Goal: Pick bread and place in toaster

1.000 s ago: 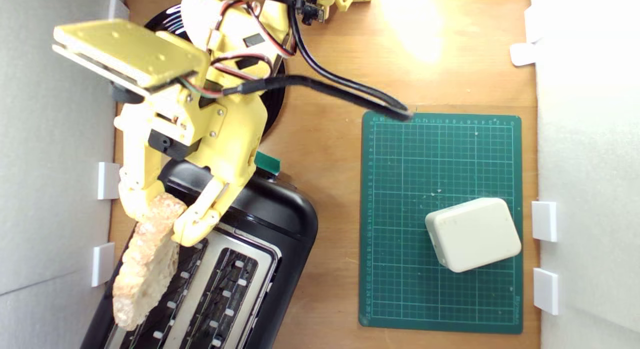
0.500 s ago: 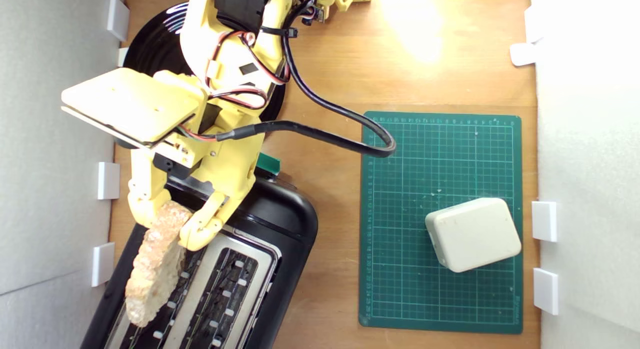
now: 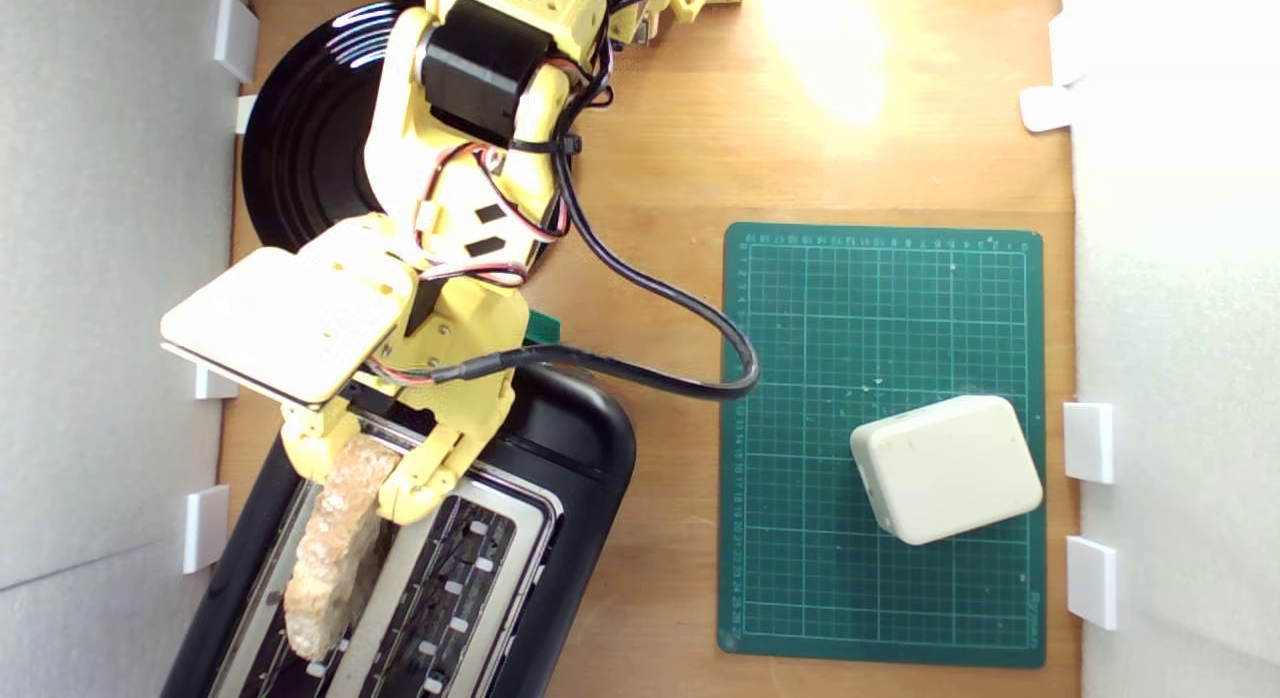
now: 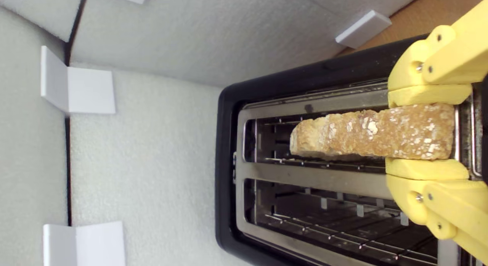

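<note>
My yellow gripper (image 3: pixel 368 478) is shut on the bread (image 3: pixel 335 548), a thin crusty slice held edge-on. The slice lies along the slot of the black toaster (image 3: pixel 560 448) that is nearer the exterior view's left, over or partly inside it. In the wrist view the bread (image 4: pixel 375 134) lines up with that slot, pinched between both fingers of the gripper (image 4: pixel 425 132), and the second slot of the toaster (image 4: pixel 228 151) is empty. The green lever knob (image 3: pixel 542 326) peeks out beside my arm.
A round black plate (image 3: pixel 300 138) lies behind the toaster, partly under my arm. A green cutting mat (image 3: pixel 880 308) with a rounded white block (image 3: pixel 945 468) sits at the exterior view's right. White foam walls (image 3: pixel 100 278) stand close by the toaster. A black cable (image 3: pixel 650 378) loops over the table.
My gripper has carried the bread toward the exterior view's right and downward, from beside the toaster's edge to in line with the slot. The slice now shows more edge-on.
</note>
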